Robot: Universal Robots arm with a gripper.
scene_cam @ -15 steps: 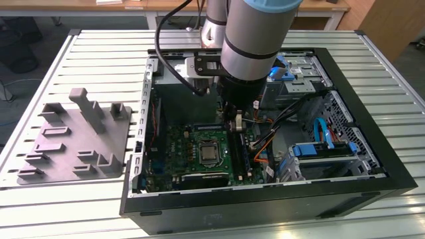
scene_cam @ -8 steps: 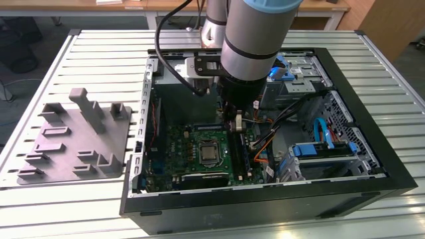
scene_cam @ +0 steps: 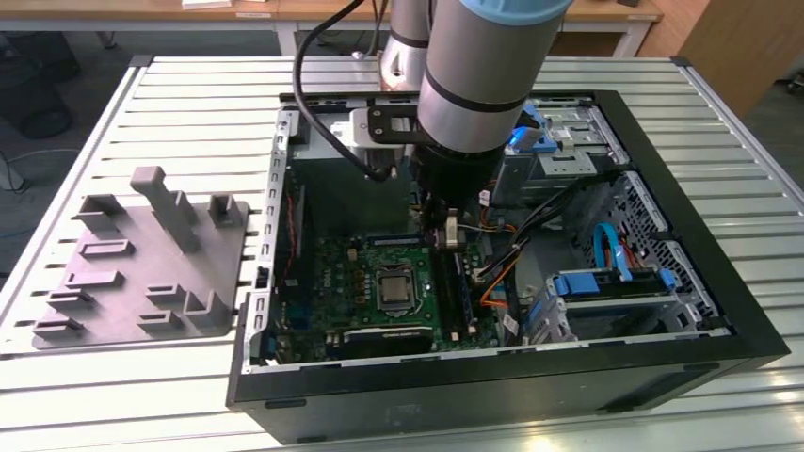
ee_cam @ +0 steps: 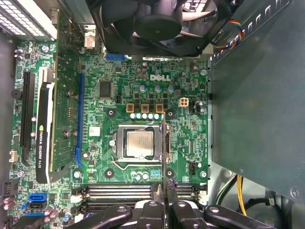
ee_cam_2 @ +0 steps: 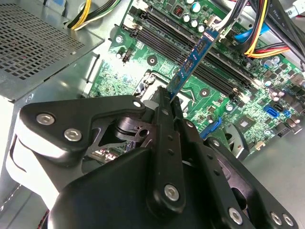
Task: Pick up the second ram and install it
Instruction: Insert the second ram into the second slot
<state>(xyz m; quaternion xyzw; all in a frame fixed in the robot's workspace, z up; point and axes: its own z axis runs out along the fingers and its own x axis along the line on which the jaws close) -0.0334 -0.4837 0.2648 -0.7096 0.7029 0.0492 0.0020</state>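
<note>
My gripper (ee_cam_2: 172, 102) is shut on the second ram (ee_cam_2: 194, 59), a thin board held on edge, tilted above the motherboard (ee_cam_2: 143, 71). Its far end hangs over the long black memory slots (ee_cam_2: 162, 31), and I cannot tell whether it touches them. In the first wrist view the ram (ee_cam: 164, 143) is a thin dark line running from the gripper (ee_cam: 165, 188) past the processor (ee_cam: 139, 144). The slots (ee_cam: 119, 193) lie just beside the fingertips. In the exterior view the gripper (scene_cam: 449, 228) reaches down into the open computer case (scene_cam: 503, 372).
A grey moulded holder block (scene_cam: 138, 264) with posts sits on the slatted table at the exterior view's left. Inside the case, a fan (ee_cam: 157, 24), a graphics card (ee_cam: 45, 129), bundled cables (ee_cam_2: 267, 28) and blue drive bays (scene_cam: 603, 282) crowd the board.
</note>
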